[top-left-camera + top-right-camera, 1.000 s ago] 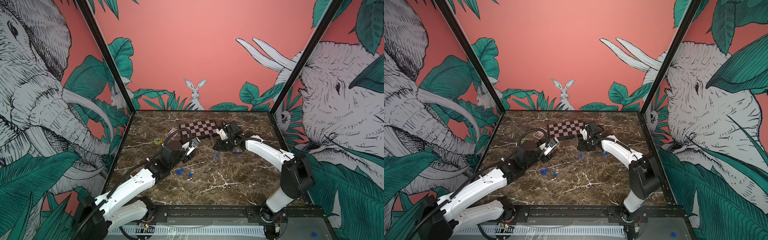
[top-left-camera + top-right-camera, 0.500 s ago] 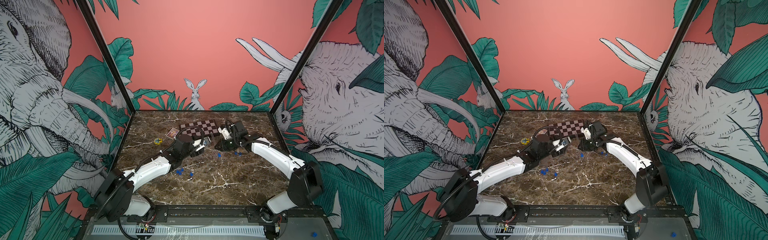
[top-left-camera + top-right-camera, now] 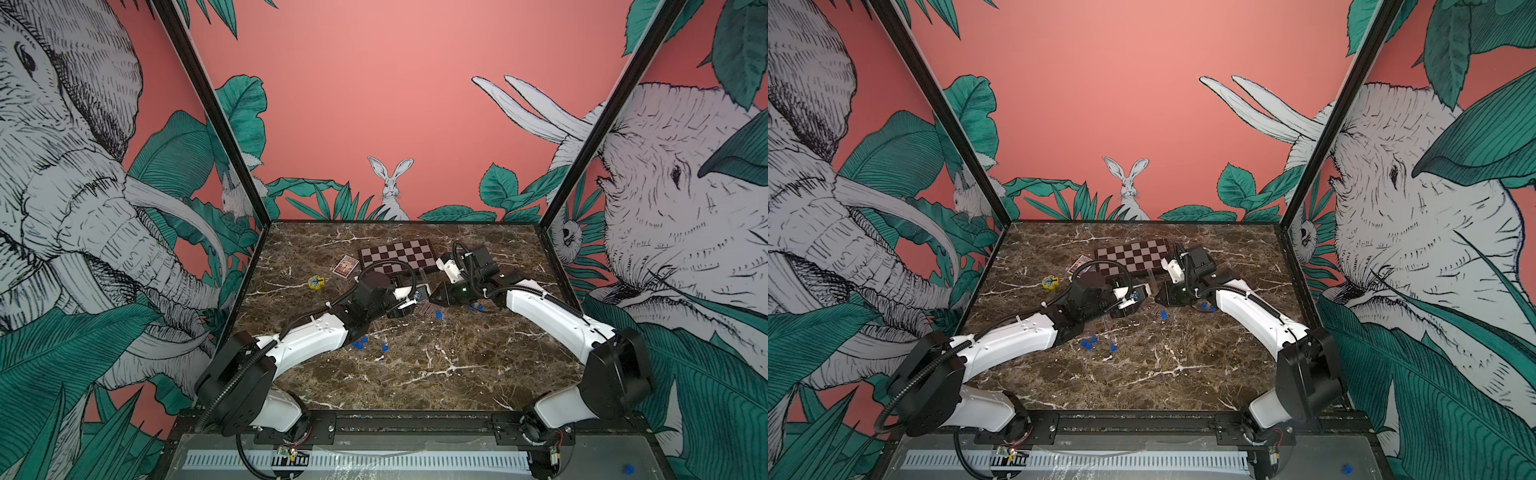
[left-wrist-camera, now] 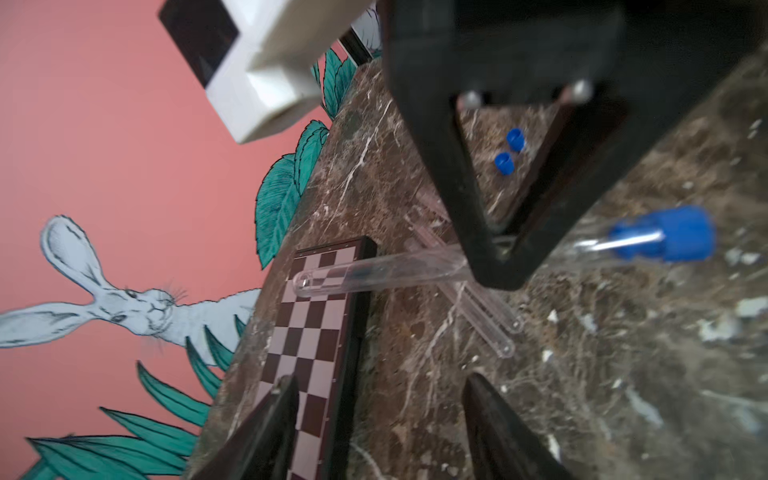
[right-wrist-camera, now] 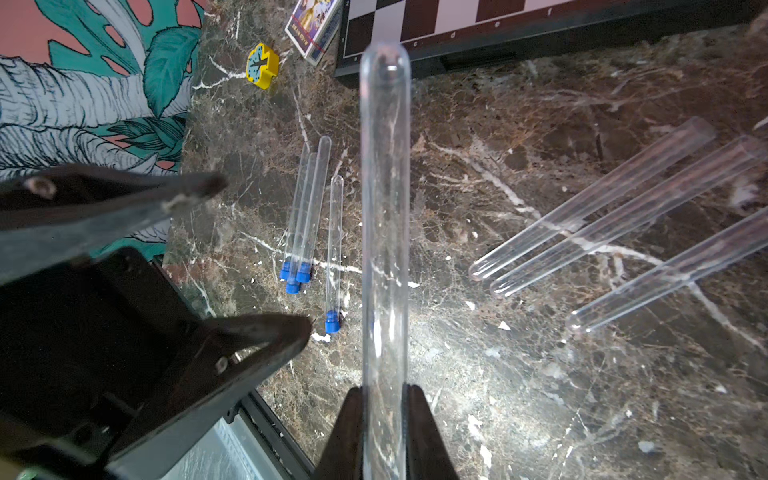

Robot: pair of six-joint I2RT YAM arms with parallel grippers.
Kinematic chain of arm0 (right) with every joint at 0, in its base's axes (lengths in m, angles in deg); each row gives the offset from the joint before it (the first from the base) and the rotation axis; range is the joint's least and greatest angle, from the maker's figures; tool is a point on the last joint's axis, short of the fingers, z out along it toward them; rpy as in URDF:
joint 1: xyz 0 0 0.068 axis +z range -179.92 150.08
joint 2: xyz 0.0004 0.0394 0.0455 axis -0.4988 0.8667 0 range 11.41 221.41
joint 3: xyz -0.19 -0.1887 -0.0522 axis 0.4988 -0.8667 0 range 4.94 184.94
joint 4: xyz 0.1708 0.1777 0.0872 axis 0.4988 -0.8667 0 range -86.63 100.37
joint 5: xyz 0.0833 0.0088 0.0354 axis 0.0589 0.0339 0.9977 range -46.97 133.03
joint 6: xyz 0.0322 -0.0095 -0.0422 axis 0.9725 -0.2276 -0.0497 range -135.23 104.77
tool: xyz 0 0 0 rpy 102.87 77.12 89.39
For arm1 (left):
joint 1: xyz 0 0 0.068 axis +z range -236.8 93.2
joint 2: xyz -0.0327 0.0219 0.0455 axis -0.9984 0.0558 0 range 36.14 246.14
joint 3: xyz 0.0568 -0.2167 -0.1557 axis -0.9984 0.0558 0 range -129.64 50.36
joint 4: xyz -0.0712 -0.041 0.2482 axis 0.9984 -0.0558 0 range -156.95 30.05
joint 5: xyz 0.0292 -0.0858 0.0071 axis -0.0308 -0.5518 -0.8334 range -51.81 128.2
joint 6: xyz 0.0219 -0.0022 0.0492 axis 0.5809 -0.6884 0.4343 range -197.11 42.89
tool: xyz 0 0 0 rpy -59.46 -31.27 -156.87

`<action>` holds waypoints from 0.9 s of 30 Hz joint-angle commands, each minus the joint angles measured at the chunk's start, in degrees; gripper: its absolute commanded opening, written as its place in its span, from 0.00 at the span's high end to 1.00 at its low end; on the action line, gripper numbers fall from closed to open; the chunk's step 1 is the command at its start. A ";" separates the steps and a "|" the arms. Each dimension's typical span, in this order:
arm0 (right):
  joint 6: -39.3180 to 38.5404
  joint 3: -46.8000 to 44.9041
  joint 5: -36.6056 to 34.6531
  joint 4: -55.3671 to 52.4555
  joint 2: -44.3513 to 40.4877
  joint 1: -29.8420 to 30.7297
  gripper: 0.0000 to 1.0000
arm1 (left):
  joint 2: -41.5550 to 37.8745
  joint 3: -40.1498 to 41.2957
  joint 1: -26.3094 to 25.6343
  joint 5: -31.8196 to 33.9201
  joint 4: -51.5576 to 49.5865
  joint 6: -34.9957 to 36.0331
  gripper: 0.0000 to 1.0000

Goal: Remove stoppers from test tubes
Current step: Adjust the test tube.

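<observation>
Overhead, in both top views: brown marble table (image 3: 415,374), with a chessboard (image 3: 397,257) near its far edge, a card box (image 3: 345,266) just beside it and a yellow toy (image 3: 316,282) nearer the left wall. Left gripper (image 3: 413,300) and right gripper (image 3: 435,298) face each other almost tip to tip, near the chessboard's front edge. Stoppers, blue, lie on the marble, a few beside the left forearm, still plugged into tubes, and loose ones under the right arm. Clear tubes are too faint to place from here. Left wrist view: the left gripper's two fingers (image 4: 274,424) stand wide apart with nothing between them, released. Ahead of them the right gripper pinches the held tube (image 4: 374,270) around its middle. The round end hangs over the chessboard's edge, and the other end carries a blue stopper (image 4: 665,235), still plugged in. Two open tubes (image 4: 492,328) lie side by side on the table beneath it, and two loose stoppers show through the right gripper's frame. Right wrist view: the right gripper's fingers (image 5: 349,432) are clenched on the held tube, which runs straight away from the camera toward the chessboard, its stoppered end out of sight. Four capped tubes (image 5: 307,216) lie on the table beyond the left gripper, three bunched and touching, one just beside them. Three open tubes lie side by side, well apart from that group.
</observation>
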 commanded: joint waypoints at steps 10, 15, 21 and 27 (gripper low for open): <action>-0.58 0.88 4.20 -0.03 -0.11 -0.21 0.84 | 7.90 -6.57 -1.65 1.54 6.03 22.90 0.34; -0.24 0.91 4.93 0.25 -0.04 -0.15 0.84 | 9.54 -7.14 -2.10 1.59 5.25 25.44 0.38; -0.36 -0.31 6.59 0.65 -0.20 -0.23 0.84 | 9.70 -4.72 -2.21 2.69 12.03 27.19 0.44; -0.38 -2.48 12.70 1.99 -2.19 -3.56 0.84 | 9.00 -0.29 -2.07 2.26 21.68 29.89 0.43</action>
